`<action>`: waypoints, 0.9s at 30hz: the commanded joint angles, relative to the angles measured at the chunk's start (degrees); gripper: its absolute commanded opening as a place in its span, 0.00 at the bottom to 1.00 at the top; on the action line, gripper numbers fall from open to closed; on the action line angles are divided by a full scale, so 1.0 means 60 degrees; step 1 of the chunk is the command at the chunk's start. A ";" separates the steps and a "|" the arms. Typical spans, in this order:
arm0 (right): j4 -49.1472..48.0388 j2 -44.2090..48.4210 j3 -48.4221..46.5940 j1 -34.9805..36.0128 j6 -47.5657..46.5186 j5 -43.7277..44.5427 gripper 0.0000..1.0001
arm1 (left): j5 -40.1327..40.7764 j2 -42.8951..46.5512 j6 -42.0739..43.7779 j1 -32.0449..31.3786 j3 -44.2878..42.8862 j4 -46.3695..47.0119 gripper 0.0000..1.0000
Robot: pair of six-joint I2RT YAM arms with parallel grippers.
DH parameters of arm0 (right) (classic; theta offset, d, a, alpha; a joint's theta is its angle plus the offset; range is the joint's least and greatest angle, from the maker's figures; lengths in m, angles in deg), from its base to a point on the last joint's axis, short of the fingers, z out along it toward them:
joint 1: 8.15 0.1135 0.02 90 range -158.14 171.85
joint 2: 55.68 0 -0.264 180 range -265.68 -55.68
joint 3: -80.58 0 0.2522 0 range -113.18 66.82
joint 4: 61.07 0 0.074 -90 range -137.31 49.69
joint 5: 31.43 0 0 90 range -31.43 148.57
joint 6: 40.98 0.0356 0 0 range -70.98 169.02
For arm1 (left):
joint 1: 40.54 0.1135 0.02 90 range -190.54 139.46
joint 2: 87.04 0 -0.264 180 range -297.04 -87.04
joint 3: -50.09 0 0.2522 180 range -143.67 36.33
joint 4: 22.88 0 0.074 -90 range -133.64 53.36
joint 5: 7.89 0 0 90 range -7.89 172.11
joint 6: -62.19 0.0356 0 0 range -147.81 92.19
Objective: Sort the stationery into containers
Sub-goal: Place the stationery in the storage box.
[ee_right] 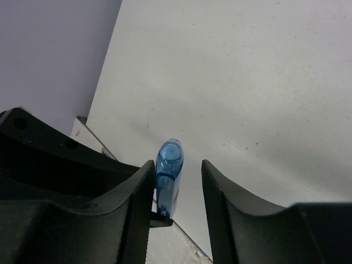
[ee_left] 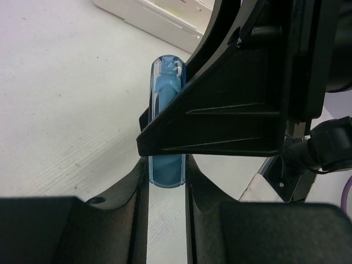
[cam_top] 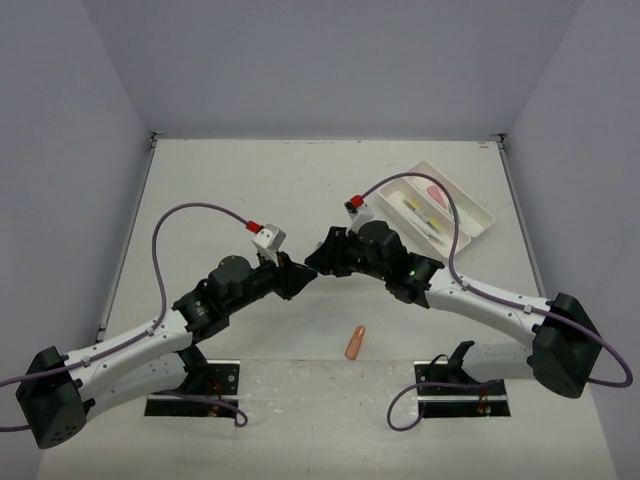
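A blue correction tape in a clear case is held upright between my left gripper's (ee_left: 166, 171) fingers above the table. My right gripper (ee_right: 177, 171) is open around the same blue tape (ee_right: 169, 177); the tape lies against one finger, with a gap to the other. In the top view the two grippers, left (cam_top: 303, 276) and right (cam_top: 319, 262), meet tip to tip mid-table, and the tape is hidden there. The white two-compartment tray (cam_top: 463, 191) stands at the far right, holding a pink piece (cam_top: 432, 192) and a yellow pen (cam_top: 420, 213). An orange marker piece (cam_top: 354, 343) lies near the front.
The right gripper's black finger (ee_left: 231, 115) crosses in front of the left wrist camera. The tray's edge (ee_left: 159, 19) shows behind it. The arm base plates (cam_top: 195, 400) sit at the near edge. Purple cables loop over both arms.
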 commanded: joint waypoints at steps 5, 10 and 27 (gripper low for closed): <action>0.0042 -0.0024 -0.0265 0.0089 -0.0264 0.0464 0.00 | 0.0261 0.0058 0.0524 -0.0036 -0.0075 0.0187 0.25; 0.0466 0.0123 -0.0592 -0.0467 -0.0990 0.0702 0.00 | 0.0225 0.0128 0.0506 -0.0034 -0.0277 -0.0416 1.00; 0.2095 -0.1195 -0.2584 -0.5206 -1.0753 0.3753 0.00 | 0.0147 0.0824 -0.0976 -0.0034 -0.0877 -0.3654 1.00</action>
